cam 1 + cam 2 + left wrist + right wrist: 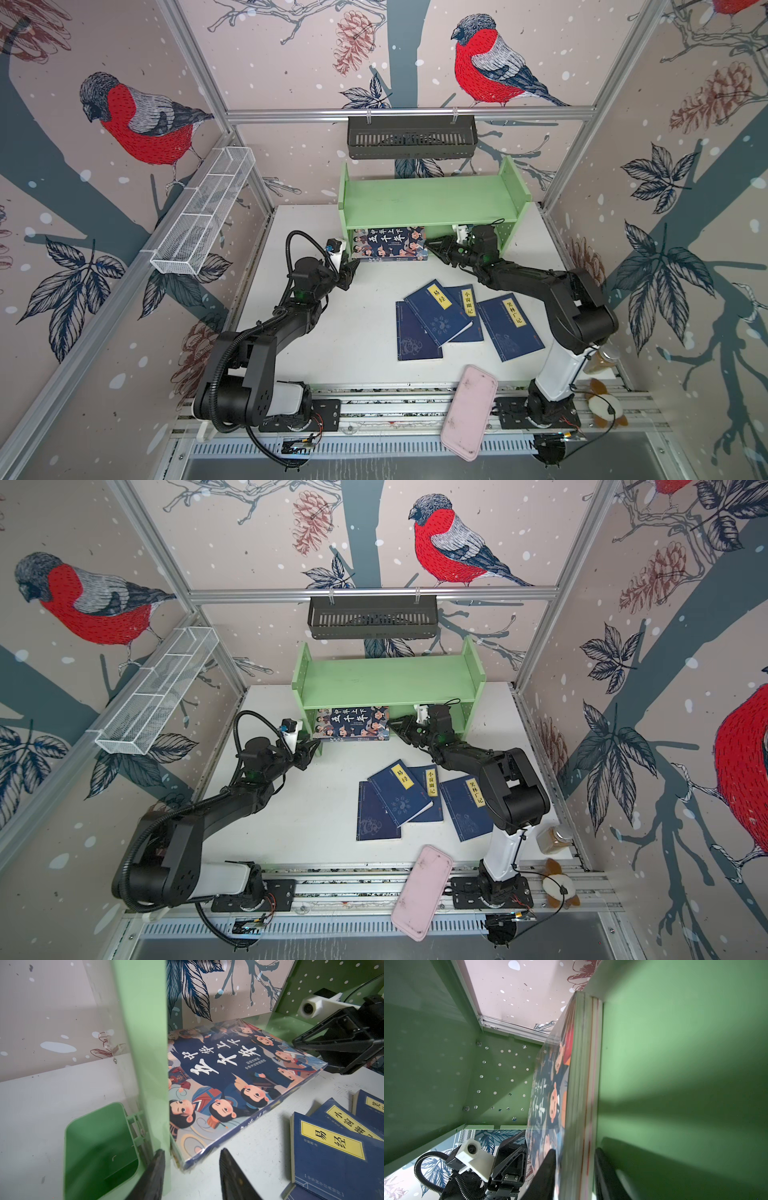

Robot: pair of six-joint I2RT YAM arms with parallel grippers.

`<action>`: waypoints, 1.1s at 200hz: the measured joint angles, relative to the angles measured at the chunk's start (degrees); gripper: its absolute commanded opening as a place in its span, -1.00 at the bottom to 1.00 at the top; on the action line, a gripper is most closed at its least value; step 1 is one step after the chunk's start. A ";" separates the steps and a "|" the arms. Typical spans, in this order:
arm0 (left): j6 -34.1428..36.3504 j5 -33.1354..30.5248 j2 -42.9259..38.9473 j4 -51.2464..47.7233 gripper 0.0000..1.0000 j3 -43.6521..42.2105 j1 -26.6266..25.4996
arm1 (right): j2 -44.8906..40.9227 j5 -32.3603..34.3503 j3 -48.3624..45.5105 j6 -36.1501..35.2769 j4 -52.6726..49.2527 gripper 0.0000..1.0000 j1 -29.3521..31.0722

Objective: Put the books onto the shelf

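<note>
On white table (353,332), outstretched right end effector (432,246) part open around cartoon book's edge; left end effector (352,270) released.

Glossy cartoon bk (228,1084), matt shelf (428,199)

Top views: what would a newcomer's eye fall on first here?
The cartoon-cover book lies flat, partly inside the lower tier of the green shelf. The right gripper is part open around its edge, and the left gripper is open beside the shelf's side panel. Four navy paperbacks lie fanned out on the white table, several overlapping, and a pink case overhangs the near edge.
</note>
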 measured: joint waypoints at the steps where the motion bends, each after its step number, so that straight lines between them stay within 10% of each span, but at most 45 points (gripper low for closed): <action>1: 0.09 0.00 -0.07 0.00 -0.10 -0.04 0.00 | -0.11 0.00 -0.11 -0.02 0.00 -0.33 0.00; 220: 0.35 0.04 3.56 -0.63 -0.30 2.10 0.00 | -7.17 -0.46 -6.64 -3.26 -3.45 -0.64 2.29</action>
